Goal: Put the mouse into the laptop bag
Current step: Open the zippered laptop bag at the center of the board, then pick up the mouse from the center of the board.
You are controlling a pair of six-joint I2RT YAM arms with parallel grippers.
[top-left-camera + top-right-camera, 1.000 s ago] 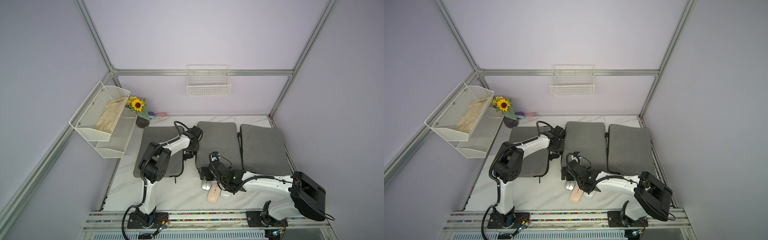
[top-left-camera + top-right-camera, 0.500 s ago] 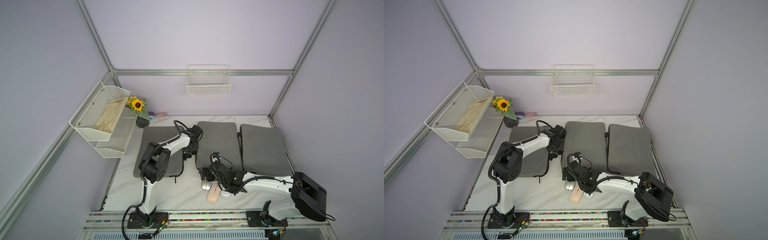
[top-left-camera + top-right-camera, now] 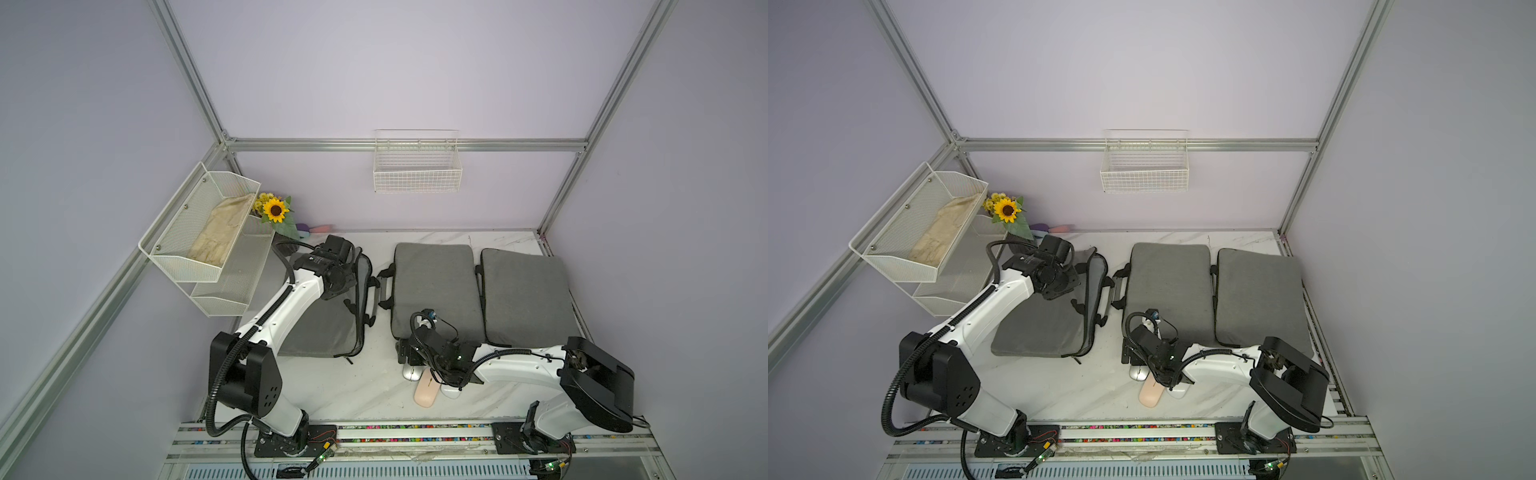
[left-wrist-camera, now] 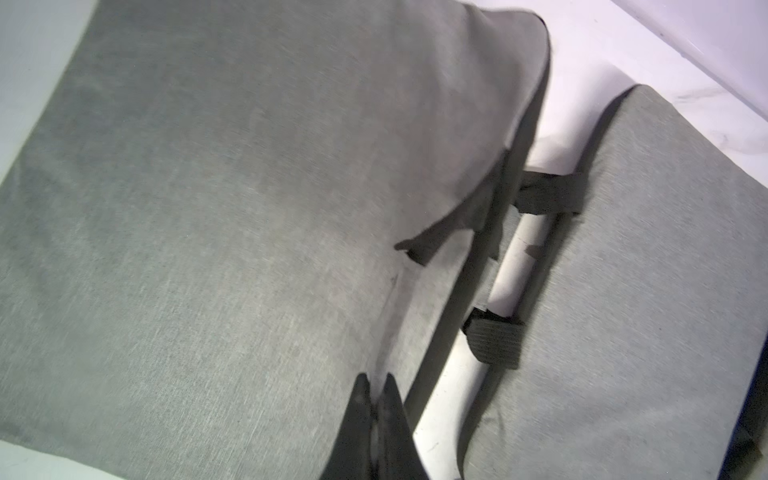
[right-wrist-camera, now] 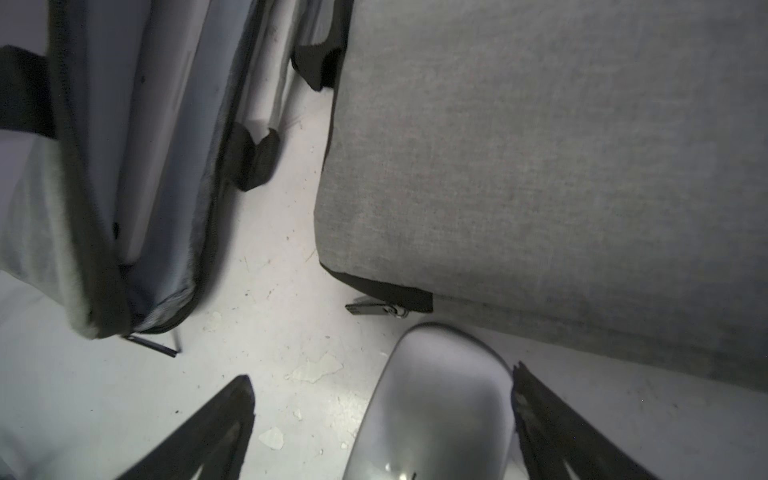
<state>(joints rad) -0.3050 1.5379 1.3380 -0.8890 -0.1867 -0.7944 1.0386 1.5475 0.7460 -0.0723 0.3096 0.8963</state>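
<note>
Even Light Above, Dimmer Wrist Views

Both top views are bright, even and sharp, with soft shadows on the table (image 3: 353,386). The wrist views are dimmer; fingertips (image 5: 224,424) blur at the lower edge, and the silver mouse (image 5: 432,407) shows faint glare.

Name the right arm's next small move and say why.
Probably close the right gripper on the silver mouse: its open jaws straddle it on the table, one finger close beside it, while the left gripper pinches the laptop bag open.
</note>
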